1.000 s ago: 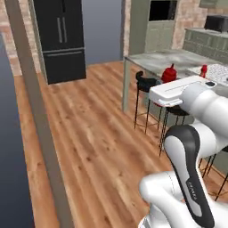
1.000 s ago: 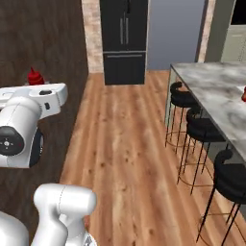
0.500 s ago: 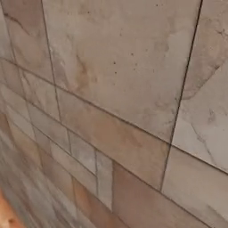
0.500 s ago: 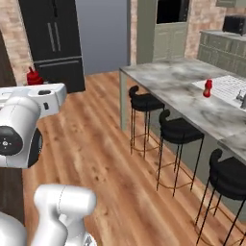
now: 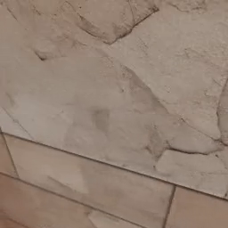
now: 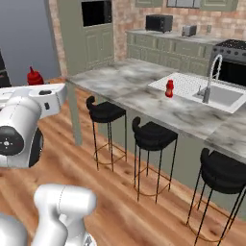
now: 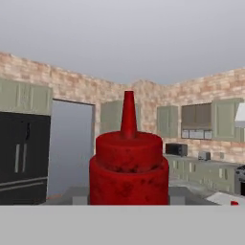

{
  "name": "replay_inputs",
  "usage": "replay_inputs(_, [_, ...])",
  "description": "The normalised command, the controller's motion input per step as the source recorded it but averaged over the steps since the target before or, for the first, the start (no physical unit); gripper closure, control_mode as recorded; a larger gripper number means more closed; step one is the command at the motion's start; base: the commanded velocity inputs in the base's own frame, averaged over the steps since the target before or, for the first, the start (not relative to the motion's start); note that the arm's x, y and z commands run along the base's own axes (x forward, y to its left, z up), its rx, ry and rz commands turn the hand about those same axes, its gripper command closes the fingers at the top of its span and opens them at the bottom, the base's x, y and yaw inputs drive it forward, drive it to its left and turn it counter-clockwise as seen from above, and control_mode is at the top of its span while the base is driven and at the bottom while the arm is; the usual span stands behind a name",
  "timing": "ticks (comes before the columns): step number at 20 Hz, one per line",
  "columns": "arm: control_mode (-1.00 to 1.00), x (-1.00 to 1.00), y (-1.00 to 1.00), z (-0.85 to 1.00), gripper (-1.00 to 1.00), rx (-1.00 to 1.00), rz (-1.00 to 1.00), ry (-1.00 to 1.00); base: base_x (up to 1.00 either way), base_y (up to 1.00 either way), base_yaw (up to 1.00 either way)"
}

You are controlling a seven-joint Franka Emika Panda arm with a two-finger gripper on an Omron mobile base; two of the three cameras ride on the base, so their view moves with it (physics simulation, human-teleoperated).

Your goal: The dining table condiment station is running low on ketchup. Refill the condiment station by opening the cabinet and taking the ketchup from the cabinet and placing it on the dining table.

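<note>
Ketchup (image 7: pixel 128 167) sits right in my claw (image 7: pixel 128 203), and I think it's clamped on it. It looks light and slippery, so I hold the fat body. Table (image 6: pixel 144 98) is not far ahead.

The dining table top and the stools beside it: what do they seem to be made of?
The dining table top looks like polished stone, probably marble: grey-white with cloudy veins. The stools seem to have thin dark metal legs and black padded seats, perhaps leather or vinyl; the render leaves that open.
</note>
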Motion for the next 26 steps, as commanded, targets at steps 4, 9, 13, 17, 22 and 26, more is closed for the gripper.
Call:
replay_inputs(4, [1.00, 0.00, 0.00, 0.00, 1.00, 0.00, 0.00, 0.00, 1.00, 0.58, -0.58])
replay_inputs(9, [1.00, 0.00, 0.00, 0.00, 1.00, 0.00, 0.00, 0.00, 1.00, 0.33, -0.48])
replay_inputs(13, [1.00, 0.00, 0.00, 0.00, 1.00, 0.00, 0.00, 0.00, 0.96, 0.18, -0.46])
replay_inputs(17, [1.00, 0.00, 0.00, 0.00, 1.00, 0.00, 0.00, 0.00, 0.66, 0.15, -0.45])
replay_inputs(22, [1.00, 0.00, 0.00, 0.00, 1.00, 0.00, 0.00, 0.00, 0.25, 0.72, -0.42])
replay_inputs(26, [1.00, 0.00, 0.00, 0.00, 1.00, 0.00, 0.00, 0.00, 0.53, 0.78, -0.41])
